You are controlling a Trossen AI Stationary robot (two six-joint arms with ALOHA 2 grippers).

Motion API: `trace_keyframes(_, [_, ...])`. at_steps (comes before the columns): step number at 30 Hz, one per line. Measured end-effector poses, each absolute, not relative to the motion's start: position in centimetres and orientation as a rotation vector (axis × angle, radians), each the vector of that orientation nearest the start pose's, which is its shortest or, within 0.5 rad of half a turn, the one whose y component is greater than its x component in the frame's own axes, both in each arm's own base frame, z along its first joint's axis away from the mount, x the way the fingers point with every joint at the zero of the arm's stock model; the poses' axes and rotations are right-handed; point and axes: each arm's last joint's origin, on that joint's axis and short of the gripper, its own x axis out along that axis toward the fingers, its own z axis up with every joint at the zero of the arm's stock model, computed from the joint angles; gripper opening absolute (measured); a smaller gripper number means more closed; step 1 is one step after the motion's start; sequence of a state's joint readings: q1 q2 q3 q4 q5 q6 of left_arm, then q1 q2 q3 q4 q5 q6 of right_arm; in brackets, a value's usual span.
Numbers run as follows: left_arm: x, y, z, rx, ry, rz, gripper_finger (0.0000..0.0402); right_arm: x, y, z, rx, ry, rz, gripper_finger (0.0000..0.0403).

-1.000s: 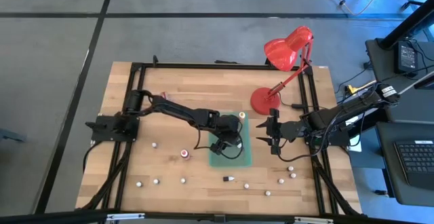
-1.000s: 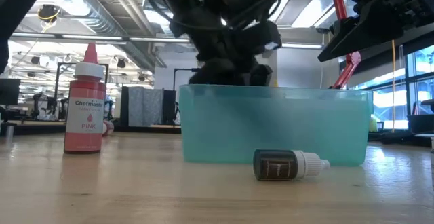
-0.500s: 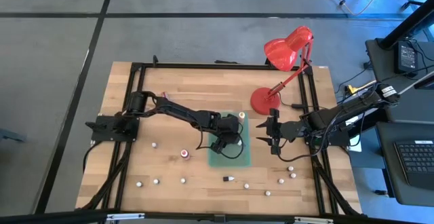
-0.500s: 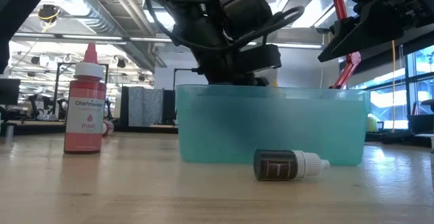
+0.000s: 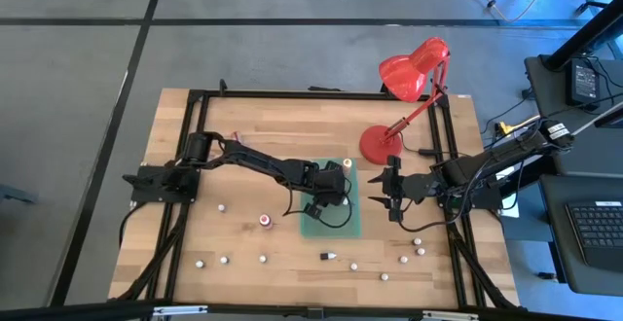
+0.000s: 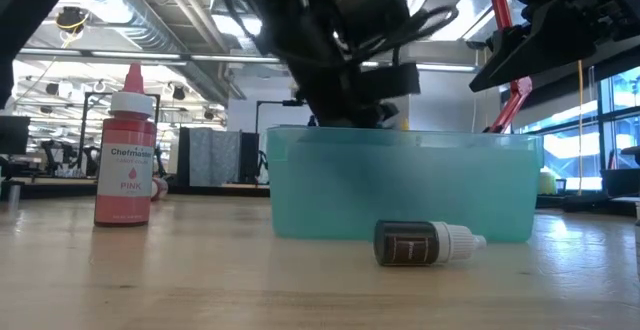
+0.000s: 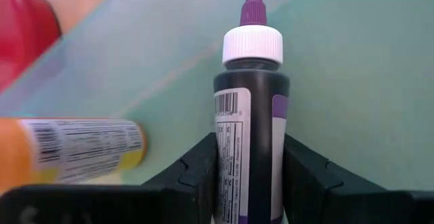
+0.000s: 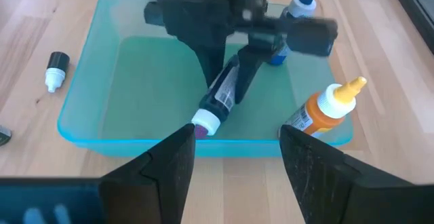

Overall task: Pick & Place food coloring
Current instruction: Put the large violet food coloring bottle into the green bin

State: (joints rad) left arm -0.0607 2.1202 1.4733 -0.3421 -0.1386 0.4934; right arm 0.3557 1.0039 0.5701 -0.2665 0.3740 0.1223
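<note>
A teal tray (image 8: 81, 125) sits mid-table and holds an orange bottle (image 8: 325, 112), a blue-tipped bottle (image 8: 293, 10) and a dark purple bottle (image 7: 252, 115) with a white cap. My left gripper (image 7: 251, 183) reaches into the tray and is shut on the purple bottle. My right gripper (image 5: 382, 193) hovers open beside the tray's right side, touching nothing. A pink bottle (image 6: 125, 150) stands upright on the wood left of the tray. A small dark bottle (image 6: 425, 242) lies on its side in front of the tray. My left gripper pinches the purple bottle's body (image 7: 227, 163), below the cap, between its two fingers, one on each side. The fingers come from above at a slant and lie along the bottle. The bottle tilts with its cap end (image 8: 203, 122) lowest, close to the tray floor; whether it touches, I cannot tell.
A red desk lamp (image 5: 404, 97) stands at the far right, its base just behind the tray. Several small whitish pieces (image 5: 263, 258) are scattered over the near part of the table. Black frame rails (image 5: 175, 233) run along the left and right edges.
In the low view my left gripper has sunk a little and tipped. My right gripper has kept still.
</note>
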Motion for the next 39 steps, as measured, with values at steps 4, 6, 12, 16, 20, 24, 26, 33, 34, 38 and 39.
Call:
trace_keyframes(4, [43.5, -2.9, 17.3, 0.592, 1.074, -0.157, 0.0121, 19.0, 5.9, 21.7, -0.131, 0.649, -0.057, 0.0218])
trace_keyframes(6, [43.1, -3.1, 19.2, 0.580, 1.070, -0.132, 0.0120, 19.0, 5.9, 21.7, -0.127, 0.643, -0.058, 0.0218])
trace_keyframes(12, [42.4, -2.8, 24.3, 0.374, 0.901, -0.004, 0.0125, 19.8, 6.2, 22.4, -0.091, 0.539, -0.050, 0.0218])
trace_keyframes(16, [42.3, -2.8, 25.6, 0.193, 0.828, 0.025, 0.0129, 20.3, 6.4, 22.7, -0.170, 0.490, -0.022, 0.0218])
trace_keyframes(20, [42.2, -3.1, 25.7, 0.132, 0.827, 0.033, 0.0130, 20.5, 6.5, 23.1, -0.199, 0.446, -0.012, 0.0218])
trace_keyframes(24, [42.3, -3.6, 25.9, 0.113, 0.799, 0.032, 0.0131, 20.6, 6.5, 23.4, -0.193, 0.420, -0.014, 0.0218])
trace_keyframes(26, [42.5, -3.8, 26.1, 0.095, 0.767, 0.034, 0.0131, 20.7, 6.5, 23.4, -0.189, 0.417, -0.016, 0.0218])
trace_keyframes(33, [42.8, -4.4, 26.4, 0.093, 0.718, 0.022, 0.0132, 20.7, 6.5, 23.4, -0.158, 0.416, -0.021, 0.0215])
trace_keyframes(34, [42.8, -4.4, 26.4, 0.093, 0.718, 0.023, 0.0132, 20.7, 6.5, 23.4, -0.158, 0.416, -0.020, 0.0210])
trace_keyframes(38, [42.9, -4.4, 26.6, 0.091, 0.698, 0.023, 0.0132, 20.7, 6.5, 23.4, -0.157, 0.417, -0.013, 0.0171])
trace_keyframes(39, [42.9, -4.4, 26.6, 0.090, 0.696, 0.024, 0.0132, 20.7, 6.5, 23.4, -0.156, 0.418, -0.006, 0.0159])
